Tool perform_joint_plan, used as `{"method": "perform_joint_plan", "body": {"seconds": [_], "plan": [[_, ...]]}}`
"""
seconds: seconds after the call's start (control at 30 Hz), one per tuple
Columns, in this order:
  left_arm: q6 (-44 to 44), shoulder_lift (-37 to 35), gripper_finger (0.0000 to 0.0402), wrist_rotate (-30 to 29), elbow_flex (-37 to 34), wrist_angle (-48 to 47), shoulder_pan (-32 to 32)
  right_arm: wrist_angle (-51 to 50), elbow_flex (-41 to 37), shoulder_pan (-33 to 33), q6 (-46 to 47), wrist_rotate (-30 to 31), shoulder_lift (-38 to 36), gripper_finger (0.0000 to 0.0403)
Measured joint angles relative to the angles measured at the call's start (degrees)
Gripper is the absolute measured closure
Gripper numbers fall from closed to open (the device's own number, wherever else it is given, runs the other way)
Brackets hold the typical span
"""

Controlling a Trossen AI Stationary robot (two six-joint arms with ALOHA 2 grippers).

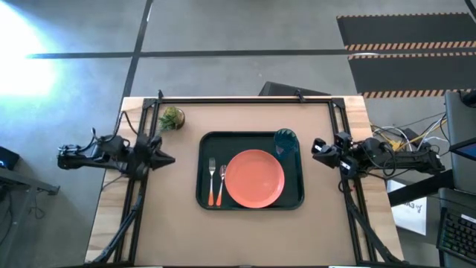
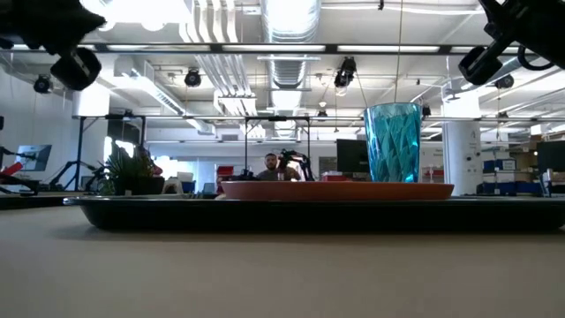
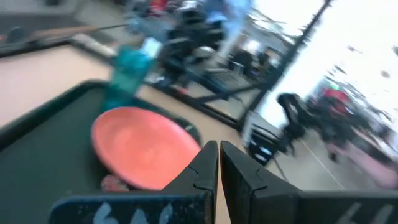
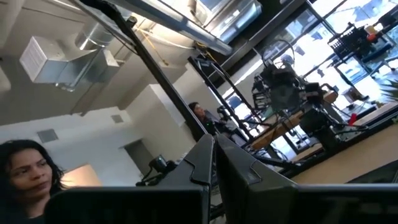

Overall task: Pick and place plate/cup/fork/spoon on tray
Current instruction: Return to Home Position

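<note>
The dark green-black tray (image 1: 204, 199) lies in the middle of the table. On it the salmon-orange plate (image 1: 255, 178) lies flat, the teal cup (image 1: 286, 143) stands upright at the far right corner, and the fork (image 1: 212, 181) and the spoon (image 1: 222, 182) lie side by side left of the plate. My left gripper (image 1: 169, 158) is shut and empty, left of the tray; it also shows in the left wrist view (image 3: 219, 163). My right gripper (image 1: 315, 150) is shut and empty, right of the tray, pointing up in the right wrist view (image 4: 214, 155).
A small green plant (image 1: 170, 117) stands at the far left of the table. A black frame (image 1: 245, 98) runs along the far edge and both sides. A person (image 4: 25, 171) shows in the room beyond the table. Bare tabletop lies near the front edge.
</note>
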Motion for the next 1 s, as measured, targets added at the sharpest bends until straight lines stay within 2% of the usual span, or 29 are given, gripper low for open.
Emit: {"method": "perform_joint_plan", "body": {"seconds": [0.1, 0.23, 0.4, 0.6, 0.73, 0.87, 1.0], "plan": [[7.0, -0.2, 0.0402, 6.2, 0.0, 4.6, 0.0, 0.0, 0.0, 0.0, 0.3, 0.0, 0.1, 0.0394], [17.5, -1.6, 0.0402, 9.6, 0.0, 9.3, 0.0, 0.0, 0.0, 0.0, 0.3, 0.0, 0.1, 0.0394], [23.7, -2.1, 0.0402, 9.2, -1.7, 9.0, 0.0, 0.0, 0.0, 0.0, -1.7, 0.0, 0.1, 0.0394], [25.1, -2.1, 0.0402, 1.6, -11.6, 19.4, 0.0, 0.0, 0.0, 0.0, -1.8, 0.0, 0.1, 0.0394], [25.6, -2.2, 0.0402, 1.6, -18.6, 31.2, 0.0, 0.0, 0.0, 0.0, -1.8, 0.0, 0.1, 0.0394], [29.0, -1.8, 0.0402, 2.2, -18.5, 32.8, 0.0, 0.0, 0.0, 0.0, -1.9, 0.0, 0.0, 0.0394], [33.4, -2.1, 0.0402, 8.2, -18.6, 33.5, 0.0, 0.0, 0.0, 0.0, -2.1, -0.3, 0.0, 0.0394]]}}
